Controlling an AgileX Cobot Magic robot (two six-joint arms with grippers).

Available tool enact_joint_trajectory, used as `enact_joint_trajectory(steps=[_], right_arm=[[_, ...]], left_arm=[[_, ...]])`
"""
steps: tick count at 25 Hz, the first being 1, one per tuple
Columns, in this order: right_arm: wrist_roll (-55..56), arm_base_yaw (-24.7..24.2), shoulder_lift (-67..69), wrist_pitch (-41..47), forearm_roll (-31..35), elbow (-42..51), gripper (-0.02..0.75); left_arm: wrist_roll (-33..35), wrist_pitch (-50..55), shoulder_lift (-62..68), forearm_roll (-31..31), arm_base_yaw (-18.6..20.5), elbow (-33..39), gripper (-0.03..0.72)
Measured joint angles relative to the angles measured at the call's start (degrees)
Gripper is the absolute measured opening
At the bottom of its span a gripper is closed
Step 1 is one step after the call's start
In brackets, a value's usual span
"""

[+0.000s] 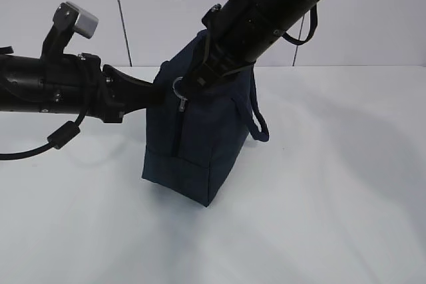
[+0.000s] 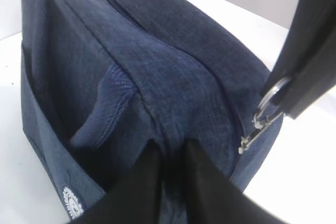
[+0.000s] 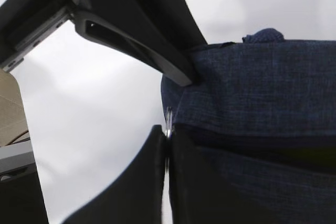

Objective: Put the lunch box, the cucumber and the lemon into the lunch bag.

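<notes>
We see the lunch bag (image 1: 200, 144) at table centre. Left gripper (image 2: 169, 153) at its 9 o'clock clenches bag fabric, anchoring it; right gripper (image 3: 167, 135) pinches the ring pull (image 2: 270, 98) for zipping, we judge.

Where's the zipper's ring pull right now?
Exterior view: the silver ring pull sits at the lunch bag's upper front, centre, clamped by the right gripper.

A plain white tabletop (image 1: 333, 217) carries the scene, meeting a pale wall at its far edge. The only thing resting directly on it is the dark navy lunch bag (image 1: 193, 157), standing upright near the middle, with its strap handle (image 1: 258, 128) hanging down at the right side.
</notes>
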Motion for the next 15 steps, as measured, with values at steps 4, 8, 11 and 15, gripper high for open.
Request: enact_joint_trajectory(steps=[4,8,11,15], right_arm=[[0.00,0.00,0.00,-0.01,0.00,0.00,0.020],[0.00,0.00,0.00,-0.01,0.61,0.00,0.020],[0.00,0.00,0.00,0.02,1.95,-0.12,0.020],[-0.09,0.00,0.18,0.12,3.13,-0.33,0.020]], left_arm=[[0.13,0.00,0.00,0.00,0.00,0.00,0.018],[-0.01,0.10,0.00,0.00,0.00,0.00,0.014],[-1.00,0.51,0.00,-0.05,0.00,0.00,0.014],[-1.38,0.74,0.00,-0.28,0.00,0.00,0.013]])
